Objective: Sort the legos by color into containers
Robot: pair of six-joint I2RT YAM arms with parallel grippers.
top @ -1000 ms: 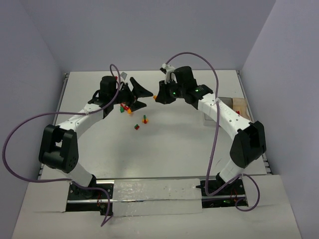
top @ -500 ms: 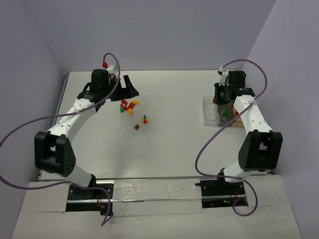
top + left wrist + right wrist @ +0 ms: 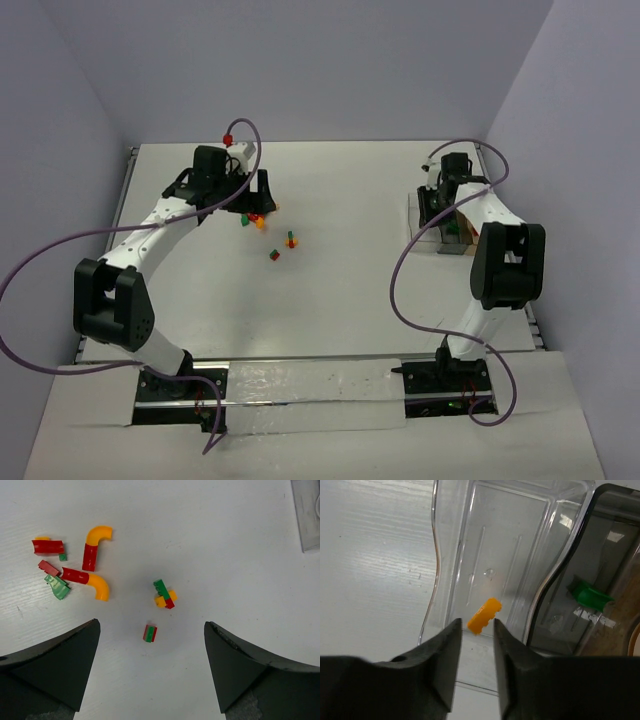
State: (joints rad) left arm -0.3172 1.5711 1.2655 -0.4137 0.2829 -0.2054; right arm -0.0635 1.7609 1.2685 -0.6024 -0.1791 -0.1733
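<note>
So the left gripper [image 3: 151, 625] hangs over the loose legos [image 3: 92, 575] with its jaws spread wide and nothing in them. The little red-and-green brick [image 3: 150, 633] sits pretty much dead centre between the two fingers. Its long axis points away from the wrist, so I reckon the jaws would close across its short sides. Not a straight drop, though: the gripper is tilted and has to move over and straighten as it lowers. The green/yellow/red clump [image 3: 165, 595] lies just beyond it, and the curved red-and-yellow bits are off to the left.

Over on the right, the right gripper [image 3: 476, 622] is above the end clear bin [image 3: 440, 580], jaws nearly together. An orange brick [image 3: 484, 615] is right at the tips; can't tell if it's pinched or loose. The next bin holds a green piece [image 3: 590, 595].
</note>
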